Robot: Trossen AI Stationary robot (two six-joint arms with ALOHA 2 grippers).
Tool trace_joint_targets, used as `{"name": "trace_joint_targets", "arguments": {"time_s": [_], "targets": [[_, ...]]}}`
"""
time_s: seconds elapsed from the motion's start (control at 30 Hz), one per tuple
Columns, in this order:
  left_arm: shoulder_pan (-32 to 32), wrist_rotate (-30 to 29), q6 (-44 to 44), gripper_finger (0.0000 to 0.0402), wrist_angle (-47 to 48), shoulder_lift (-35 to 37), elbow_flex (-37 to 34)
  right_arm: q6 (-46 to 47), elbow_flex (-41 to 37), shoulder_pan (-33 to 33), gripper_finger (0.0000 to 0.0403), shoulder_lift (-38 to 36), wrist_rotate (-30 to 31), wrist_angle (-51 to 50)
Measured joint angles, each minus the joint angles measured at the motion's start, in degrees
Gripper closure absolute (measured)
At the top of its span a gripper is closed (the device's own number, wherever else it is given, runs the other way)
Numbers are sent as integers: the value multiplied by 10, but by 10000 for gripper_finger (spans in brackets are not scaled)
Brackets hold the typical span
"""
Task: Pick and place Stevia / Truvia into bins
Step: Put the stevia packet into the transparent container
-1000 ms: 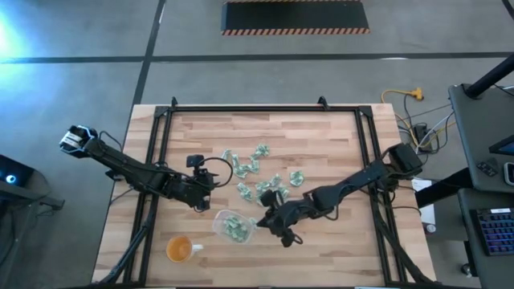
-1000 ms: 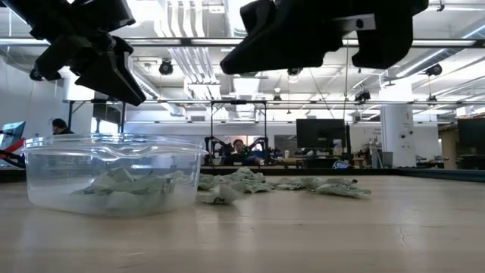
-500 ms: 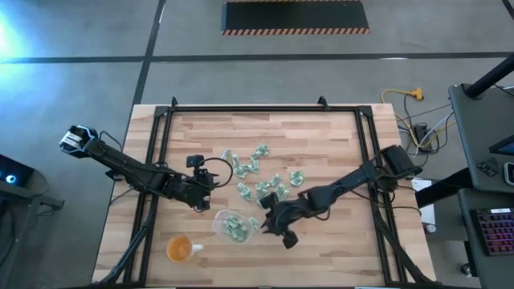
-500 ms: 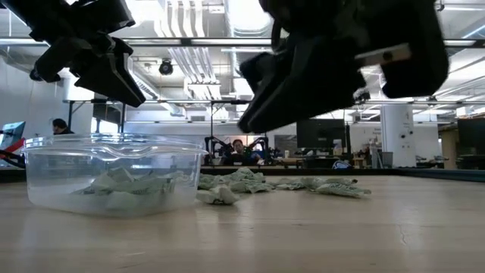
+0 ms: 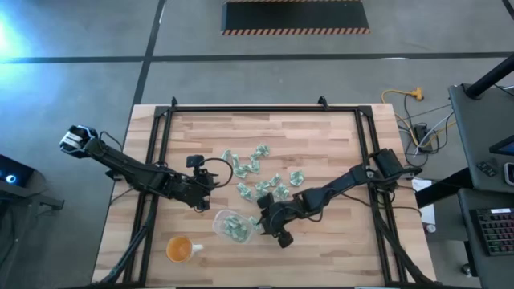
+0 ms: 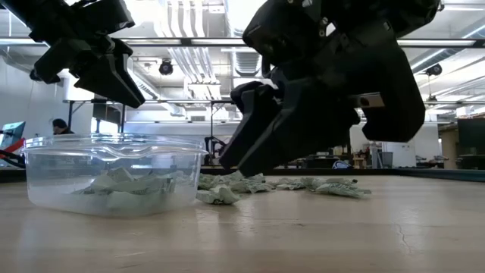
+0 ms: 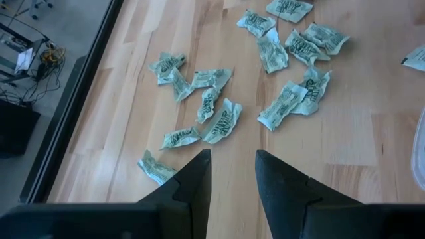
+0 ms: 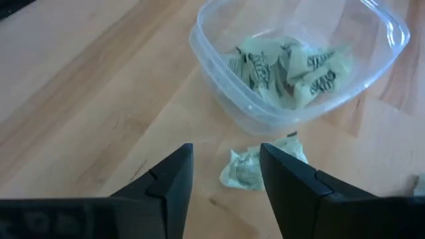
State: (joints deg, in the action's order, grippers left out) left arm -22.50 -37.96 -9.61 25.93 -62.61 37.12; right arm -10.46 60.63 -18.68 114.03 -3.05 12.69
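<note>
The clear bin (image 5: 232, 225) stands near the table's front, with several pale green packets (image 8: 292, 63) lying in it. More Stevia / Truvia packets (image 5: 259, 172) lie scattered on the wood behind it. One crumpled packet (image 8: 249, 166) lies on the table just outside the bin's right wall. My right gripper (image 8: 226, 156) is open and hangs low over it, a finger on either side, touching nothing. Behind the bin and to its left, my left gripper (image 5: 210, 195) waits open above the table, with bare wood between its fingers (image 7: 199, 176).
An orange cup (image 5: 181, 249) stands left of the bin near the front edge. Black rails (image 5: 157, 144) run along the table's sides and back. Bare wood lies toward the right and far edges. People sit in the room beyond the table.
My right gripper has come straight down beside the bin's right wall and has opened over the packet lying there. The packet and the bin have stayed where they were.
</note>
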Motion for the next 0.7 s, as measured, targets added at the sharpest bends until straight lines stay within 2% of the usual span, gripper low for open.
{"name": "trace_joint_targets", "arguments": {"time_s": [0.7], "targets": [[0, 0, 0, 301, 0, 0, 0, 17, 8, 7, 262, 13, 1, -1]]}}
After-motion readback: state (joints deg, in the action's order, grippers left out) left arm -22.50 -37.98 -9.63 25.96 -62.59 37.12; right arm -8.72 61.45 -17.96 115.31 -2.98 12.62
